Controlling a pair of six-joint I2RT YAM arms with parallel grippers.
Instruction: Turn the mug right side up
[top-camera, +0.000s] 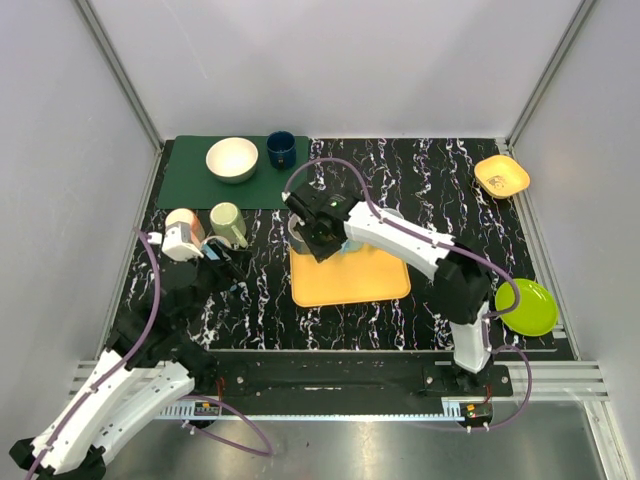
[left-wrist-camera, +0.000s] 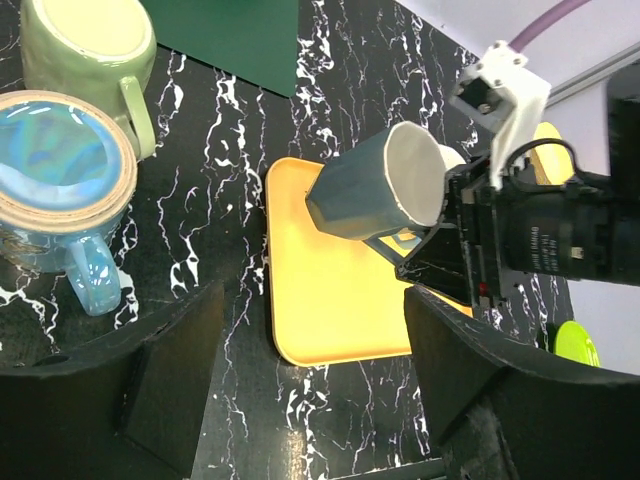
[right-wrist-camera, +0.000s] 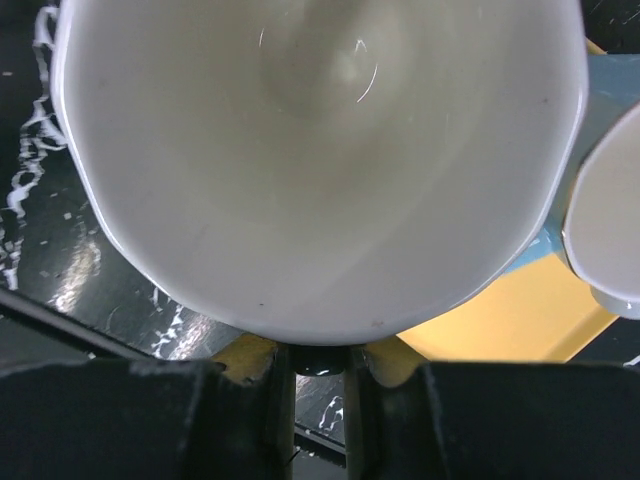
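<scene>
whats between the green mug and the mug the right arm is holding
Just bare marbled table, then a corner of the yellow tray by the mug: left wrist view.

Table (top-camera: 450, 200): black top with white marble veining, walled on three sides. Lying directly on it:
- green mat (top-camera: 190, 175) at the far left corner, carrying a white bowl (top-camera: 232, 159) and a dark blue cup (top-camera: 281, 149)
- orange tray (top-camera: 350, 282) at centre
- blue-lined mug (top-camera: 180, 228) and green mug (top-camera: 227, 223) side by side at left, just in front of the mat
- yellow square dish (top-camera: 502, 176) at the far right corner
- lime plate (top-camera: 527, 307) at the right edge, near side
</scene>
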